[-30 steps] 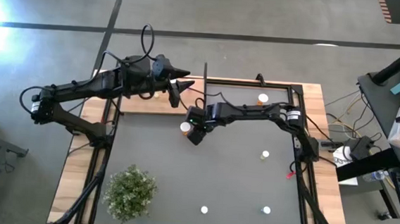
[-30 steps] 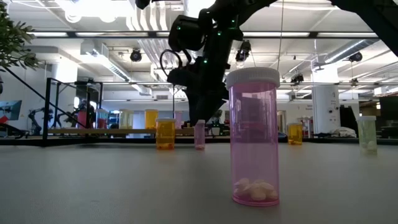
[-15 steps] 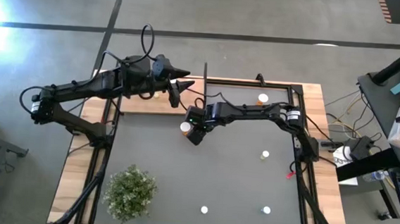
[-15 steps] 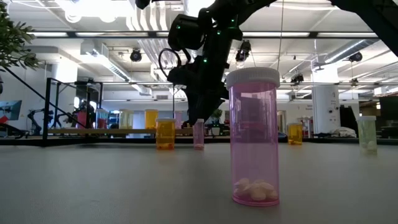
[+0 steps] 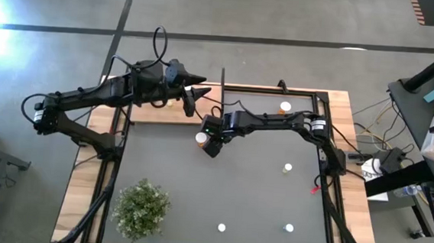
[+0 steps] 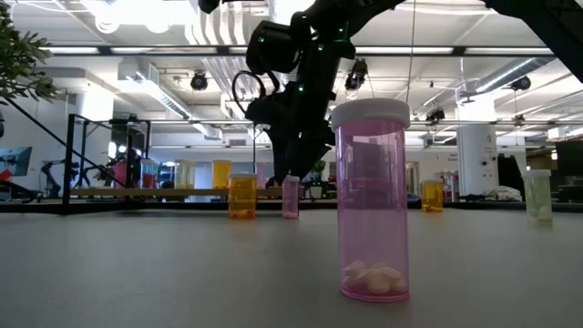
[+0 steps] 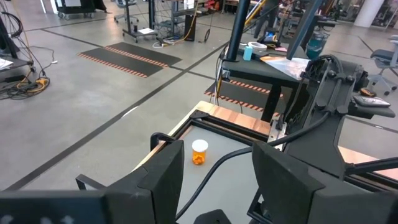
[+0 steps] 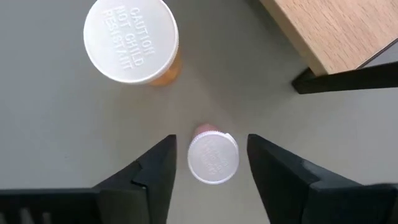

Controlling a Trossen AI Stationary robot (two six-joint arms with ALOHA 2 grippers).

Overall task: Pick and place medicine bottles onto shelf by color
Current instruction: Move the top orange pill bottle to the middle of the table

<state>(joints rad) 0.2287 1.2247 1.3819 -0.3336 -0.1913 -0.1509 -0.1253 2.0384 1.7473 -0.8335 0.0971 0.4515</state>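
A small pink medicine bottle (image 8: 213, 158) with a white cap stands upright on the dark tabletop, close to the shelf's corner (image 8: 336, 31). My right gripper (image 8: 211, 163) points steeply down over it, open, one finger on each side of the cap and clear of it. A larger orange bottle (image 8: 132, 40) stands just beside them. In the low view the pink bottle (image 6: 290, 198) sits under the right gripper (image 6: 291, 169). My left gripper (image 5: 198, 97) hovers open with nothing between its fingers above the light-wood shelf (image 5: 152, 111).
Loose bottles stand on the table: one at the far right (image 5: 285, 107), one mid right (image 5: 287, 168), two by the near edge (image 5: 221, 228) (image 5: 289, 228). A bushy green plant (image 5: 142, 207) fills the near left. A black frame (image 5: 328, 152) edges the table.
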